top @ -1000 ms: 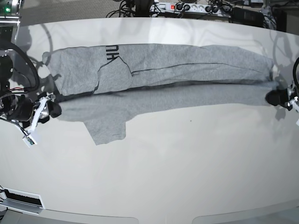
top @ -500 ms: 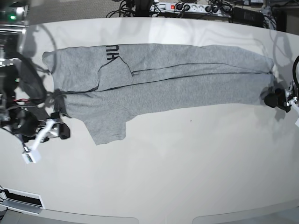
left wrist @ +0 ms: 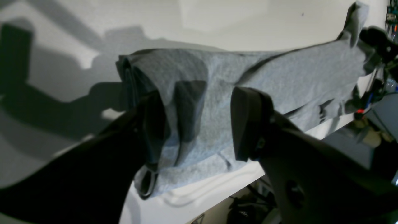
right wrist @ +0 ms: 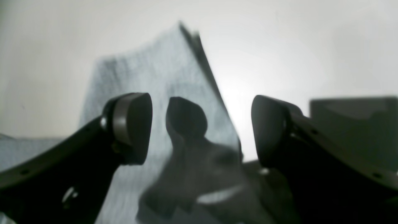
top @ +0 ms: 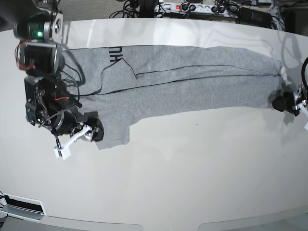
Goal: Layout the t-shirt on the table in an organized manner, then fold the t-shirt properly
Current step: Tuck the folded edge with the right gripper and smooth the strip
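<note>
Off-white table (top: 192, 163), cables (top: 202, 7) behind, right arm (top: 43, 91) overlapping t-shirt (top: 192, 82)

Beyond my far edge a white power strip (top: 192, 7) with a red-lit switch, tangled black cables (top: 132, 6), grey carpet floor (top: 91, 8), bright overhead light glaring, soft shadows around me

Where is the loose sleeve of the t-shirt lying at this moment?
In the base view, the sleeve hangs off the near edge of the t-shirt, left of centre, flat on the table beside the right gripper.
</note>
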Controlling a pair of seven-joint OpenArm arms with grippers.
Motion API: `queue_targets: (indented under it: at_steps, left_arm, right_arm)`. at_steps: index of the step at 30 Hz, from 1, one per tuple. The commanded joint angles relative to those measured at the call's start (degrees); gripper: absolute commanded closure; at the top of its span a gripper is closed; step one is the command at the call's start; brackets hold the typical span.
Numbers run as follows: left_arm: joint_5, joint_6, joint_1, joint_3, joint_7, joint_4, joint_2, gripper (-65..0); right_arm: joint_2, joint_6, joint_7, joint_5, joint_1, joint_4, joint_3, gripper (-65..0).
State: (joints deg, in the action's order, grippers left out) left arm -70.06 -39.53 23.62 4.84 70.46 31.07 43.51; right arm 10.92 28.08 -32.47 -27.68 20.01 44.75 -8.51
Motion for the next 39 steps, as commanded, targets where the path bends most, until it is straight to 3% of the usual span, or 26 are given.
queue_targets:
  at_steps: [1,4,9,12,14,18,21,27,31,35,39]
  left_arm:
    - [-0.9,-0.5,1.1,0.2,-0.4,0.7,1.6,-34.5]
    - [-0.9,-0.5,1.1,0.2,-0.4,0.7,1.6,-34.5]
    - [-0.9,-0.5,1.2,0.2,-1.9,0.7,1.6,-34.5]
    - [-0.9,-0.5,1.2,0.2,-1.9,0.7,1.6,-34.5]
    - [-0.9,-0.5,1.1,0.2,-1.9,0.7,1.6,-34.5]
    - [-1.0,-0.5,1.2,0.2,-2.1,0.7,1.6,-34.5]
    - [-0.9,-0.5,1.2,0.2,-2.6,0.7,1.6,-34.5]
    - [-0.9,-0.5,1.1,0.2,-2.6,0.7,1.6,-34.5]
    - [-0.9,-0.5,1.2,0.2,-2.6,0.7,1.6,-34.5]
    - [-0.9,-0.5,1.2,0.2,-2.8,0.7,1.6,-34.5]
    - [-0.9,-0.5,1.2,0.2,-3.0,0.7,1.6,-34.5]
  right_arm:
    - [0.2,-0.1,0.7,0.8,1.9,-0.9,-0.1,-50.8]
    - [-0.3,-0.7,1.6,2.7,3.1,-2.2,-0.1,-50.9]
    - [-2.0,8.8,-2.2,0.5,3.4,-2.2,-0.1,-50.8]
    - [-2.6,11.9,-2.0,0.5,3.5,-2.1,-0.1,-48.9]
    - [-2.5,11.9,-0.2,0.5,3.5,-1.7,-0.1,-37.7]
    - [-2.3,11.9,-1.5,0.5,3.5,1.7,-0.1,0.0]
    - [-2.2,11.9,-8.7,-1.6,3.4,6.4,-0.1,0.0]
    - [-2.1,11.9,-33.2,-20.9,2.4,21.1,-0.1,0.0]
    - [-0.7,11.9,-45.5,-35.4,-2.4,33.0,-0.1,0.0]
    - [2.7,11.9,-47.5,-46.9,-9.2,44.3,-0.1,0.0]
    - [6.5,11.9,-47.5,-49.2,-16.2,52.4,-0.1,0.0]
